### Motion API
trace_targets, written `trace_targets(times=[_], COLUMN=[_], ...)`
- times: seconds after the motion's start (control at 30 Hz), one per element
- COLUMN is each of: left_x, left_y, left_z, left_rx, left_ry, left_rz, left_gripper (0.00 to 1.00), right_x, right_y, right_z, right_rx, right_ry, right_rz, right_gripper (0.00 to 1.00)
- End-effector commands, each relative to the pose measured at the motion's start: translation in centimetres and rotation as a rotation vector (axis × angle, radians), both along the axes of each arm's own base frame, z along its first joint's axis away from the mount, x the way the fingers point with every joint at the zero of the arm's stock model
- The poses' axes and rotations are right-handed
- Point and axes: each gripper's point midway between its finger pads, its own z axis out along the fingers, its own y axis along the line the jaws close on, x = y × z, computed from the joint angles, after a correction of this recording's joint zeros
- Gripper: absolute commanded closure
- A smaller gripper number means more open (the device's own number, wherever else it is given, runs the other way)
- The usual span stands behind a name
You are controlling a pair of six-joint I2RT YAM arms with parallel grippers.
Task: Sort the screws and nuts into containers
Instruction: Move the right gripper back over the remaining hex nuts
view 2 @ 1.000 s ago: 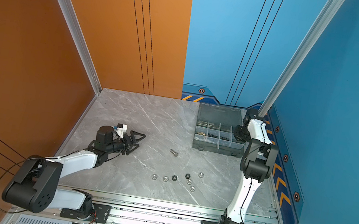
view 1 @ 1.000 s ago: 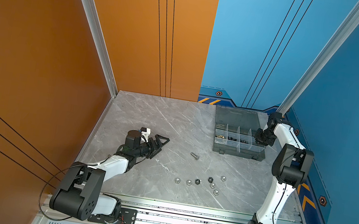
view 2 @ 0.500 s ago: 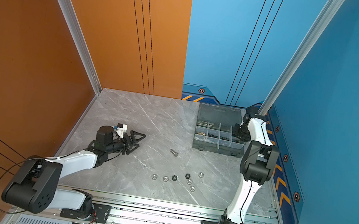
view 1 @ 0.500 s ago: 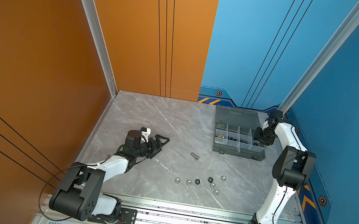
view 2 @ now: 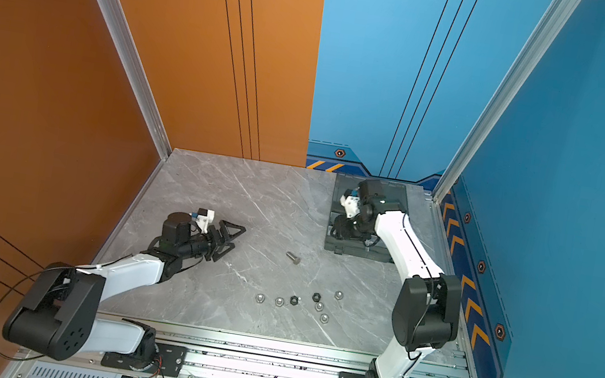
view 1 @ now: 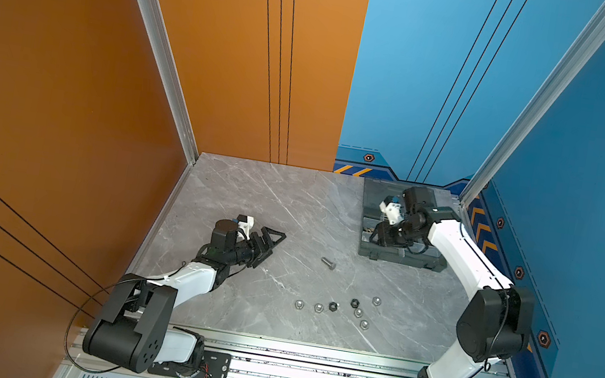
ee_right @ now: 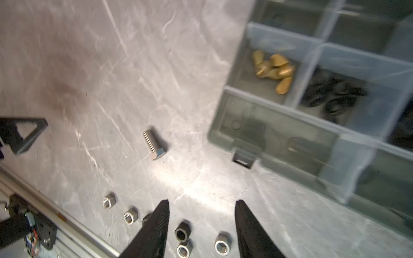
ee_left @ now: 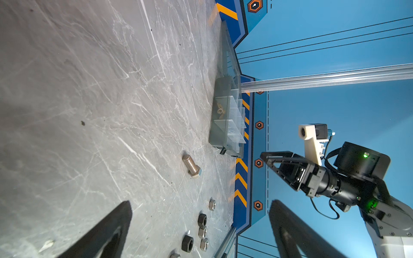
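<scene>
One silver screw (view 1: 328,263) (view 2: 293,258) (ee_left: 191,165) (ee_right: 154,144) lies alone on the marble table. Several silver and black nuts (view 1: 355,302) (view 2: 319,306) (ee_left: 202,220) (ee_right: 182,230) are scattered nearer the front rail. The containers are compartments of a grey organiser box (view 1: 405,257) (view 2: 358,251) (ee_left: 220,125) (ee_right: 268,134) at the back right. One compartment holds brass wing nuts (ee_right: 274,71), and its neighbour holds blurred black pieces (ee_right: 335,96). My right gripper (view 1: 380,235) (view 2: 337,230) (ee_right: 203,202) (ee_left: 264,156) hovers open and empty over the box's front left part. My left gripper (view 1: 275,245) (view 2: 237,238) (ee_left: 201,202) rests low at the left, open and empty.
The box's lid (view 1: 382,194) lies open behind it, against the blue back wall. An aluminium rail (view 1: 307,353) runs along the table's front edge. The orange wall (view 1: 57,118) bounds the left side and a blue wall (view 1: 598,204) the right.
My right gripper has swung from the box's right side leftward across it towards the front, and its jaws have opened wider. The left arm has not moved.
</scene>
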Motion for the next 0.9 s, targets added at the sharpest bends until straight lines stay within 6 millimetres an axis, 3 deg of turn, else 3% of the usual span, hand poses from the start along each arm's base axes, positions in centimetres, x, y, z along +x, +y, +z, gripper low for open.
trace_targets(times=[0.0, 0.2, 0.47, 0.63, 0.87], left_x=[-0.2, -0.4, -0.5, -0.6, -0.7], left_y=[0.1, 0.3, 0.4, 0.4, 0.4], left_z=[0.4, 0.4, 0.3, 0.3, 0.3], left_rx=[0.0, 0.011, 0.012, 0.013, 0.013], left_ry=[-0.017, -0.014, -0.009, -0.011, -0.011], left_rz=[0.004, 0.009, 0.013, 0.015, 0.014], left_gripper=[0.02, 0.02, 0.02, 0.02, 0.02], right_x=[-2.9, -8.0, -13.9, -15.4, -15.2], right_y=[1.6, 4.5, 7.9, 8.6, 9.2], right_z=[-1.1, -5.1, -7.9, -8.7, -10.0], right_rx=[-0.081, -0.182, -0.258, -0.275, -0.287], right_ry=[0.003, 0.084, 0.123, 0.137, 0.12], right_rz=[0.111, 0.231, 0.386, 0.405, 0.42], right_gripper=[0.49, 0.49, 0.49, 0.49, 0.5])
